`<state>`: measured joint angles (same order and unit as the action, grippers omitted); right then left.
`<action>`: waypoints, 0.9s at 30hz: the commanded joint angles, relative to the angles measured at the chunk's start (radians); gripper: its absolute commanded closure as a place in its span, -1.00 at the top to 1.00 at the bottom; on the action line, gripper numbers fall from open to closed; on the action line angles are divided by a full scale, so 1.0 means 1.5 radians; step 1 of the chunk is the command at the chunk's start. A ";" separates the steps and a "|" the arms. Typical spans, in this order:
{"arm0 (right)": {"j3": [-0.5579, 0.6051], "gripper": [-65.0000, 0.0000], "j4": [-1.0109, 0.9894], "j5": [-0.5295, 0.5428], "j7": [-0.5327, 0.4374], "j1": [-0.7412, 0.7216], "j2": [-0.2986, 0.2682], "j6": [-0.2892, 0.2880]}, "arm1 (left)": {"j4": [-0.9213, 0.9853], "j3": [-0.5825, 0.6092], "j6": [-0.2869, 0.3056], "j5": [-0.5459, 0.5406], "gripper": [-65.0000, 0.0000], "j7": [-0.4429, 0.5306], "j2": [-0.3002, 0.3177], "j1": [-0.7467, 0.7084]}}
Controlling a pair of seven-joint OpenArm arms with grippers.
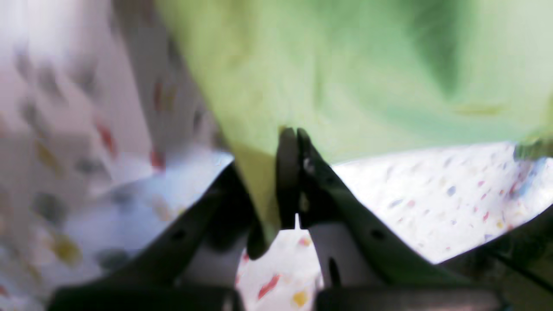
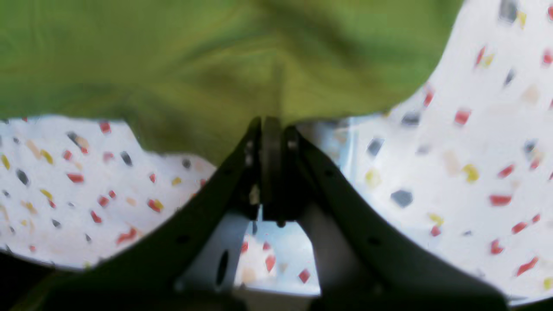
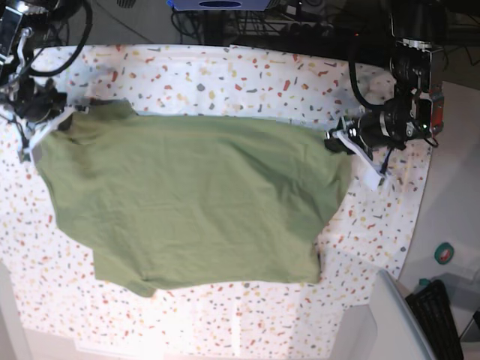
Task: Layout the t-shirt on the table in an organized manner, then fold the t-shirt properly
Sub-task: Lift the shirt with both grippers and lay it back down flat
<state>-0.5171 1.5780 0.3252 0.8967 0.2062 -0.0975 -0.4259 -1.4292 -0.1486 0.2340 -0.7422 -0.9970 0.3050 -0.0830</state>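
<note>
2 grippers had hold of the t-shirt (image 3: 187,202) at opposite ends, so the layout step looked well underway but not finished. Left gripper (image 1: 293,138) was pinched tight on a fabric edge in its wrist view, jaws fully together w/ green cloth between them; in the base view it sat at the shirt's right-hand edge. Right gripper (image 2: 270,125) was likewise clamped on the hem/edge of the shirt, no gap between the jaws, at the shirt's far-left corner in the base view.

Shirt lay mostly spread across the table (image 3: 225,75), roughly centred, stretched between both arms. Top edge ran fairly straight; lower edge was uneven and a corner at the bottom left looked tucked or curled. Sleeves and neck couldn't be picked out clearly, so which way it faced was unclear. Some wrinkles across the body.

Judged progress: spreading approx done, flattening and squaring still left, 0 folds made yet; all folding remained.

Containers: none involved in the task and none holding anything visible. A roll of tape (image 3: 445,254) and a black ribbed object lay off the table at right.
</note>
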 commanded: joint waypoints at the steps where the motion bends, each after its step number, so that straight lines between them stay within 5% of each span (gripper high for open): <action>1: -0.002 -1.00 0.017 0.012 -0.022 -0.032 -0.018 -0.001 | -0.033 -0.002 -0.022 -0.013 -1.00 0.014 0.007 0.043; 3: 0.004 -1.00 0.014 0.012 -0.022 -0.079 -0.039 -0.001 | -0.039 -0.002 -0.083 -0.014 -1.00 -0.031 0.005 0.107; 6: 0.005 -1.00 -0.013 0.011 -0.022 -0.164 -0.070 0.000 | 0.001 0.023 -0.125 -0.012 -1.00 -0.096 -0.014 0.244; 12: 0.005 -1.00 -0.131 0.011 -0.029 -0.349 -0.125 0.000 | 0.191 0.166 -0.127 -0.012 -1.00 -0.095 -0.019 0.487; 19: 0.006 -1.00 -0.212 0.011 -0.030 -0.536 -0.169 0.000 | 0.422 0.296 -0.124 -0.011 -1.00 0.015 -0.049 0.742; 27: 0.067 -1.00 -0.172 0.012 -0.022 -0.672 -0.227 0.000 | 0.484 0.318 -0.123 -0.017 -1.00 0.049 -0.079 0.928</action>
<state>-0.4122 1.3022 0.3328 0.8890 -0.7704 -0.4217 -0.4274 -0.6903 0.3347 0.0521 -0.7681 -0.9409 0.1806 1.2789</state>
